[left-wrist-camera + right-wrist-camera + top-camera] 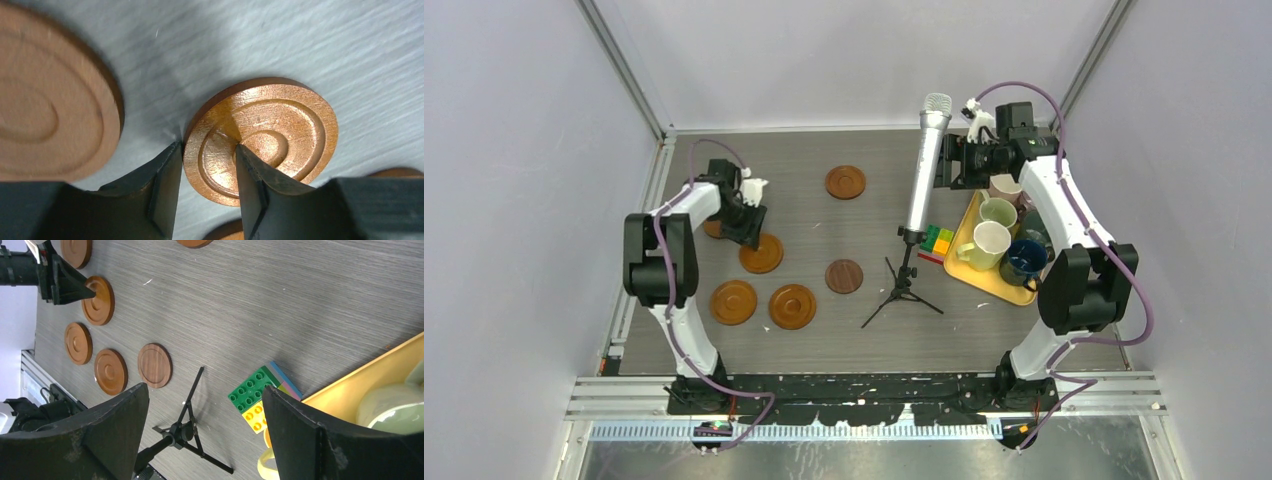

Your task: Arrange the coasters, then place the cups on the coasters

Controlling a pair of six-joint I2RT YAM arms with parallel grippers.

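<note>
On the table's (874,330) left side, left gripper (207,150) partway closed on a flat-lying orange coaster (280,135): one finger outside the rim, the other in the centre dish, both touching. Arm folded, wrist pointing down. Right gripper (205,430) spread wide, empty, over the table left of the yellow tray.

Likely a lab: white-panelled enclosure (524,150), aluminium framing (624,70).

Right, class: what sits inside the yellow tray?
A cream-yellow cup, a pale green cup, a dark blue cup and a pinkish cup show. The right arm covers the tray's right side; cups there cannot be seen.
</note>
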